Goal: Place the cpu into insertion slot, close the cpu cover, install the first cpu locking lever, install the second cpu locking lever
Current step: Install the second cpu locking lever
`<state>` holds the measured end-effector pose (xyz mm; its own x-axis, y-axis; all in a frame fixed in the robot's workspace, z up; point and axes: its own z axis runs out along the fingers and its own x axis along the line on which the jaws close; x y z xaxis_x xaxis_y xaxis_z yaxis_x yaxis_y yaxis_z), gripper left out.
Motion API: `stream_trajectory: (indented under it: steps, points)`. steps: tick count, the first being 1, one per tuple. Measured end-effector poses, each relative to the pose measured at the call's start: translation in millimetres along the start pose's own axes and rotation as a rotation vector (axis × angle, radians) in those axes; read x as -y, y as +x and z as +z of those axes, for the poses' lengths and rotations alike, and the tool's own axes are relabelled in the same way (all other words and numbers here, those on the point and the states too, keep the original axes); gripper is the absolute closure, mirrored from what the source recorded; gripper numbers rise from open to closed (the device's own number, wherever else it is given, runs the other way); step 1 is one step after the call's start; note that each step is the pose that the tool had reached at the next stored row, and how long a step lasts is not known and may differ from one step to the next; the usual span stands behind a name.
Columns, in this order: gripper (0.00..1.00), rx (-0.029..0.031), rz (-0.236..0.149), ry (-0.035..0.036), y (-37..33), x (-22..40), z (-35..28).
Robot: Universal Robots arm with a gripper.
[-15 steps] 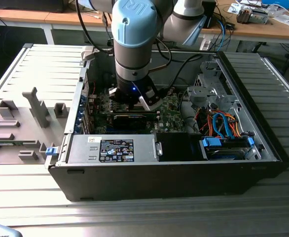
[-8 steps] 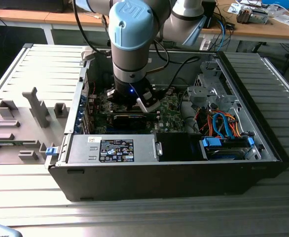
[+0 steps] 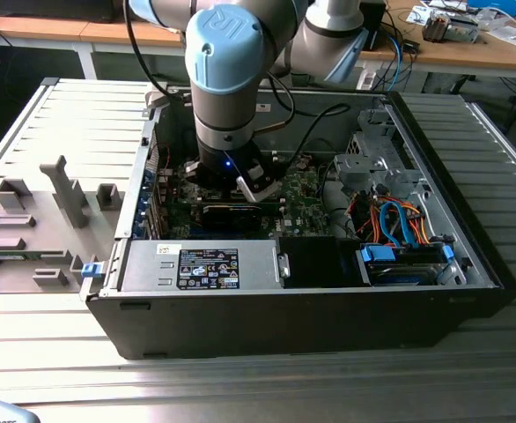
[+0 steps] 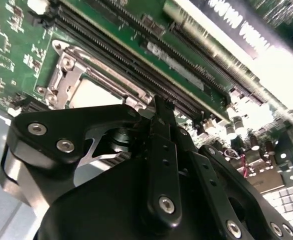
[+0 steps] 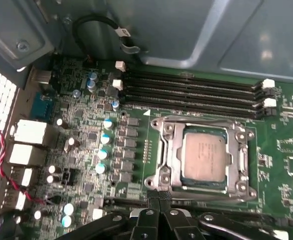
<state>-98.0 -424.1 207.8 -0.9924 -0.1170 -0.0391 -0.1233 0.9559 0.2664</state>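
Your gripper [image 5: 160,199] is deep inside the open computer case [image 3: 284,326], low over the green board [image 5: 136,100]. Its jaws are pressed tight together, and I can see nothing between them. The cpu [image 5: 205,156] is lying flat in the insertion slot [image 5: 181,155], with its grey top showing through the window of the cpu cover [image 5: 169,150]. The cover looks folded down around it, so I think the work is now on the locking levers. In both wrist views the jaw tips sit just beside one edge of the cover, between it and a set of long black memory slots [image 5: 191,92]. I cannot tell if they are touching a lever there — the thin wire is hard to pick out. To do this part well, push with the tips on the lever only, not on the chip or the cover. Go slowly and keep the push straight, because a thin lever can slip off closed tips. Stay clear of the little round parts [image 5: 106,137] beside the slot — they stand close by.
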Motion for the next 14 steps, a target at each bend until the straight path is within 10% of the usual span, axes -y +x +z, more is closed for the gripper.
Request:
stream_trajectory:
  steps: [14]
  points:
    - [0.89,-0.002,-0.008,-0.0001,7.7,-5.6,12.9]
